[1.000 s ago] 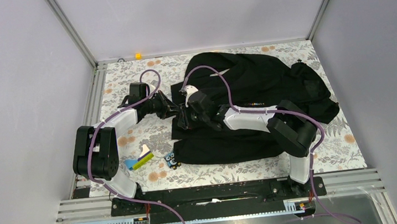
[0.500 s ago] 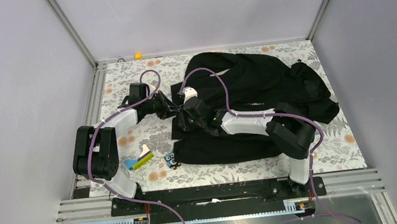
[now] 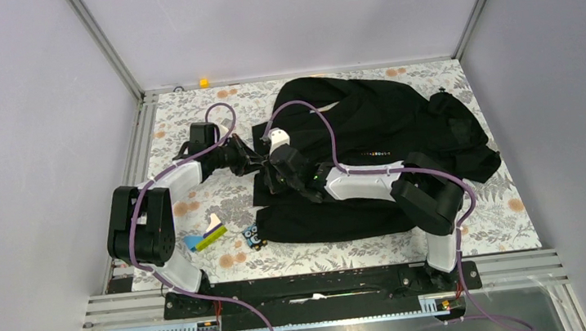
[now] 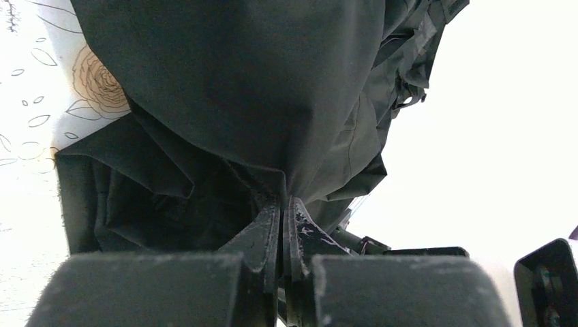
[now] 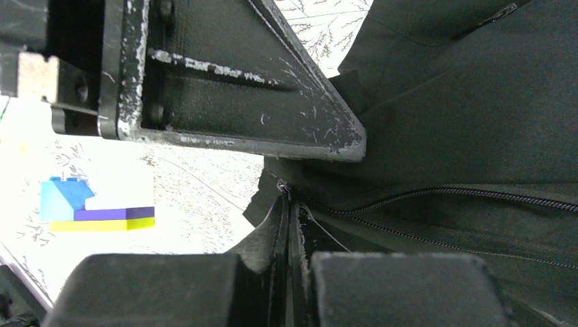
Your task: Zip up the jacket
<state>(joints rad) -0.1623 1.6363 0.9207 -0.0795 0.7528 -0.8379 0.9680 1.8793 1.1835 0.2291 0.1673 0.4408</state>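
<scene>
A table (image 3: 186, 119) with a pale flower print fills the floor of a grey-walled booth framed in metal rails. Just left of the jacket (image 3: 400, 117) lie a blue, purple and yellow block (image 3: 205, 239) and a small toy figure (image 3: 254, 236). Both are off the cloth, the toy close to the jacket's near-left corner. The jacket is black and sprawls over the middle and right of the table, its hood bunched at its right end. At the jacket's left edge the left gripper (image 4: 283, 208) has its fingers pressed together on a fold of black cloth, which rises tented from the tips. Close beside it at that same edge, the right gripper (image 5: 287, 204) is likewise pressed together, its tips at the point where the two rows of zipper teeth (image 5: 436, 194) meet. It seems to nip the zip's bottom end there, though I cannot tell whether it has the slider or only the tape. From that point the two rows run away across the jacket's front and spread apart. By my reading the front is open along nearly its whole length. Both arms have hold of the bottom end, and the run of the slider toward the collar is all left to do.
</scene>
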